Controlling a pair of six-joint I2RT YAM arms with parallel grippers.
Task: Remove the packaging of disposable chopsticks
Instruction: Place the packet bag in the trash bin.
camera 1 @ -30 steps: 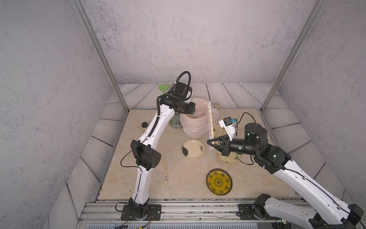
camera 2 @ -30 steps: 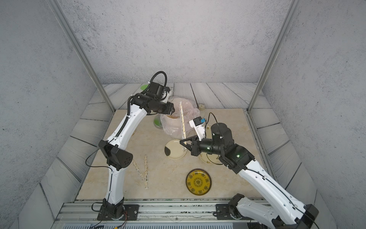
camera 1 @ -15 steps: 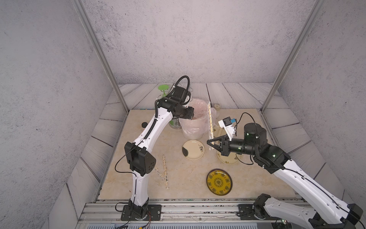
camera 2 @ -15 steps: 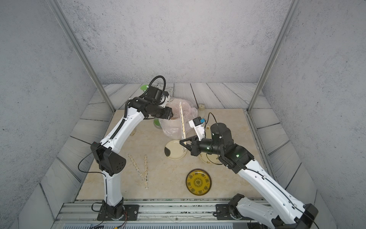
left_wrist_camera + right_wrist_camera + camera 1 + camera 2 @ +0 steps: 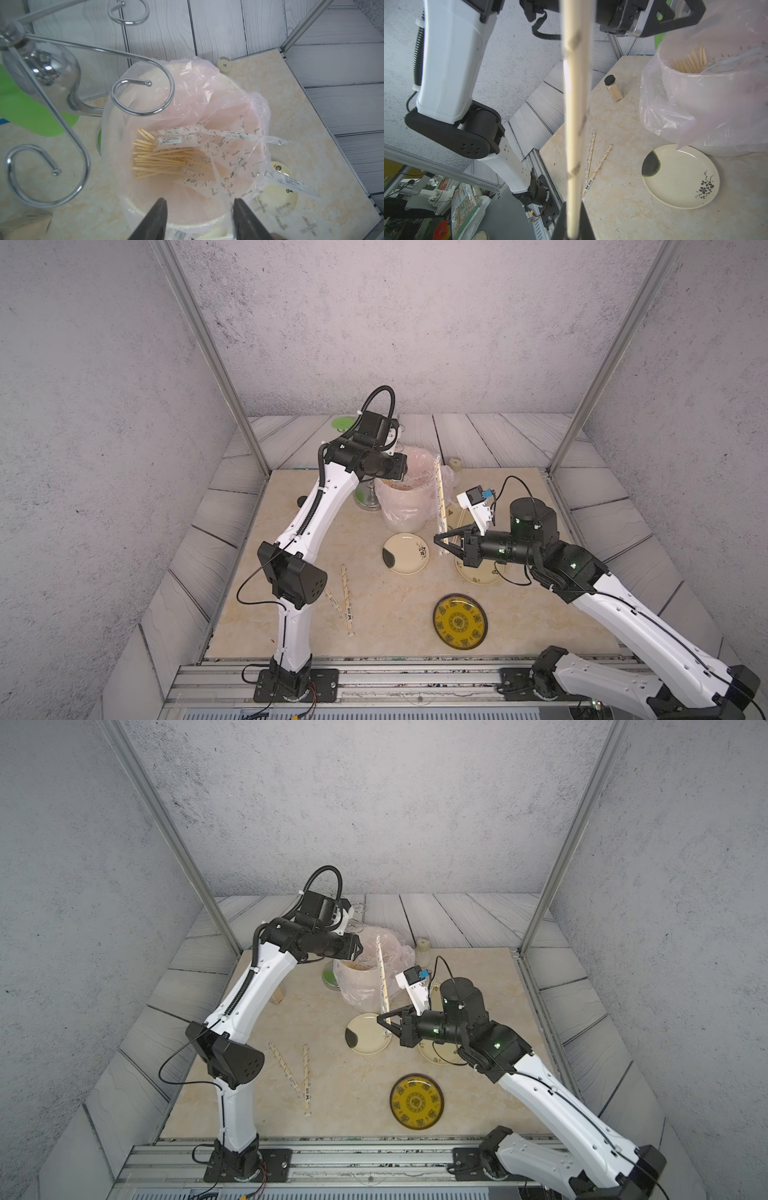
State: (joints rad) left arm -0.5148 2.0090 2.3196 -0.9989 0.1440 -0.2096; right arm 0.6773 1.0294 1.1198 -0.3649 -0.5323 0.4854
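I saw a round glossy plate in yellow with a dark ornamental pattern and dark rim. The cream ceramic plate bore a black blotch and small black flowers. The long narrow translucent whitish sleeve carried dark printed marks; the crinkly plastic bag looked pale pink.

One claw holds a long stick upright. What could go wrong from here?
1. The right gripper pinches the wrapped chopsticks only at their lower end; a pull on the sleeve could tilt them or slide them out.
2. The open left gripper hangs over the bag-lined bucket, near the chrome hook stand; it might snag bag or hooks.
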